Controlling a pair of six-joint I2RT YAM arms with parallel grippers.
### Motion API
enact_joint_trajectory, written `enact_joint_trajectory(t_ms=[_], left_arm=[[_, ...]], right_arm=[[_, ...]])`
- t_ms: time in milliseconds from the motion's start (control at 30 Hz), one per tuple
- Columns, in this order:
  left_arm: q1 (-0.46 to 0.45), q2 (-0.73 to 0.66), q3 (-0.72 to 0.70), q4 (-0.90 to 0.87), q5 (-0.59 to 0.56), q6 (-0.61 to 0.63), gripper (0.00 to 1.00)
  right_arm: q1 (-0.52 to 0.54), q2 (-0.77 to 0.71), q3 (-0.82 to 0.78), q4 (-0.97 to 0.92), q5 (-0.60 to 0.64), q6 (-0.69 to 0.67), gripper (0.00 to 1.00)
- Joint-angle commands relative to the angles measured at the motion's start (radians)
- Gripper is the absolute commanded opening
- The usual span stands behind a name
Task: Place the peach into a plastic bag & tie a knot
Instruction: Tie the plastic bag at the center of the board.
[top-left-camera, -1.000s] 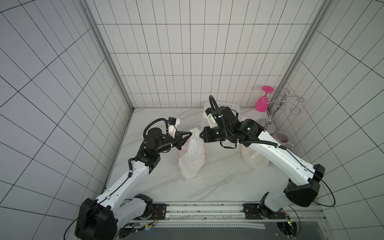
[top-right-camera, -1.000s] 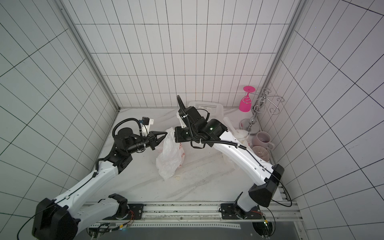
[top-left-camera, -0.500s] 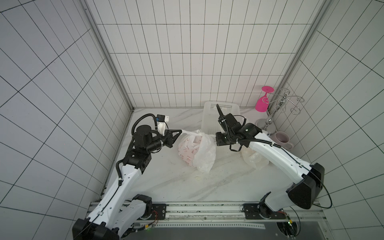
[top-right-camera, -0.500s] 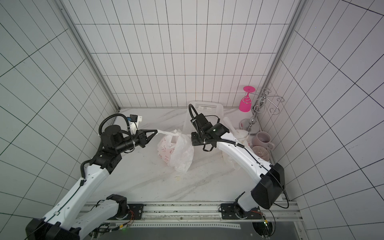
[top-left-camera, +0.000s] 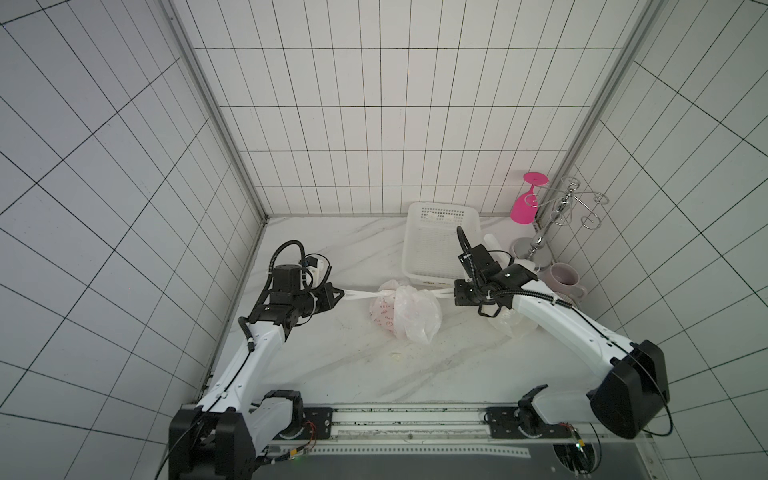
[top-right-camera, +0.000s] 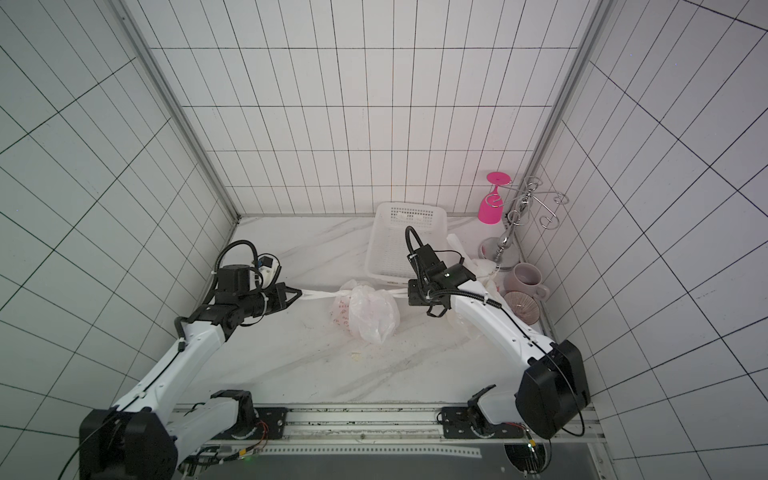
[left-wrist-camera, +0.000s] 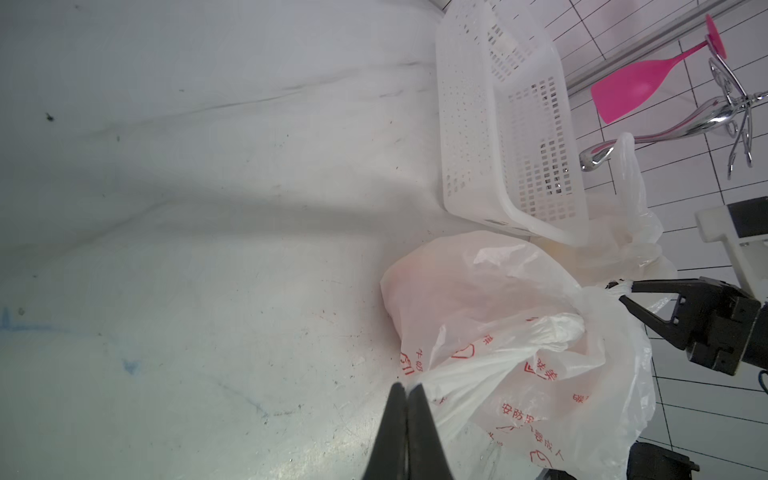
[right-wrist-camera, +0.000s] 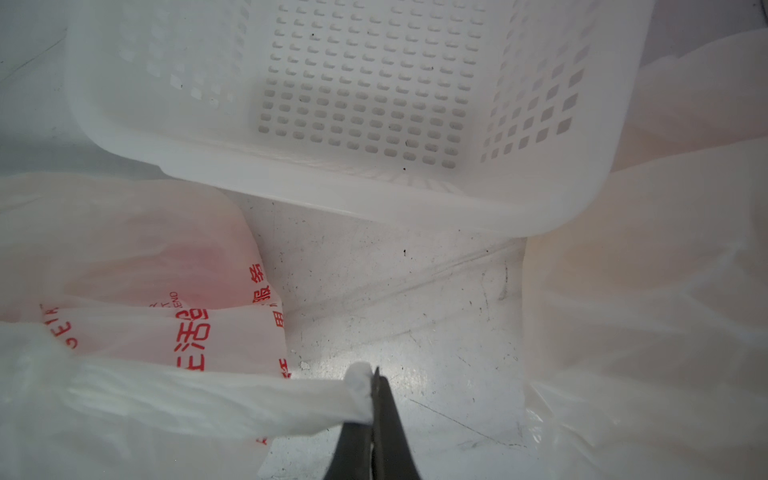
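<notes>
A translucent plastic bag (top-left-camera: 405, 309) (top-right-camera: 365, 313) with red print lies mid-table. The peach (left-wrist-camera: 449, 291) (right-wrist-camera: 158, 266) shows through it as a pink-orange blur. Two twisted handles run out sideways from a knot (left-wrist-camera: 557, 332) on top of the bag and are stretched taut. My left gripper (top-left-camera: 343, 294) (left-wrist-camera: 407, 386) is shut on the left handle's end. To the right of the bag, my right gripper (top-left-camera: 453, 293) (right-wrist-camera: 374, 374) is shut on the other handle's end.
A white perforated basket (top-left-camera: 436, 249) stands just behind the bag. At the back right are a pink glass (top-left-camera: 525, 203) hanging on a chrome rack (top-left-camera: 561, 208), a mug (top-left-camera: 563, 280) and a bowl (top-right-camera: 521, 305). Another crumpled plastic bag (top-left-camera: 509, 326) lies under the right arm.
Both grippers have drawn apart, left arm leftward and right arm rightward, pulling the handles from slack above the bag to a taut line. The bag has shifted right and settled lower.
</notes>
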Motion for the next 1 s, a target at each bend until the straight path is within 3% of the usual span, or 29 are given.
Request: enact_joint_trajectory(t_ms=[0,167,400,433,533,567,700,800,967], left_arm=[[0.090,-0.007,0.003,-0.016,-0.264,-0.004,0.00],[0.108,-0.012,-0.009,-0.013,-0.307,-0.010,0.00],[0.109,-0.015,-0.003,-0.008,-0.313,-0.001,0.00],[0.108,-0.014,-0.001,0.005,-0.295,-0.004,0.00],[0.087,-0.014,-0.004,0.119,-0.104,-0.035,0.00],[0.056,-0.006,0.004,0.147,-0.067,-0.045,0.02],[-0.065,0.017,0.073,0.122,-0.081,0.009,0.32],[-0.064,0.028,0.128,0.030,-0.155,0.062,0.44],[-0.066,-0.017,0.299,-0.190,-0.357,0.170,0.65]], right_arm=[[-0.116,-0.022,-0.086,-0.192,0.271,0.026,0.00],[-0.185,-0.039,-0.127,-0.167,0.245,0.003,0.00],[-0.200,-0.032,-0.146,-0.146,0.221,-0.006,0.00],[-0.199,-0.034,-0.138,-0.140,0.200,-0.011,0.00],[-0.121,-0.060,-0.098,-0.087,0.106,-0.043,0.00],[-0.079,-0.061,-0.075,-0.079,0.089,-0.044,0.00],[-0.013,-0.034,-0.014,-0.073,-0.010,-0.017,0.00],[-0.008,-0.031,-0.022,-0.029,-0.138,-0.033,0.13],[-0.031,-0.100,0.043,-0.123,-0.337,-0.105,0.62]])
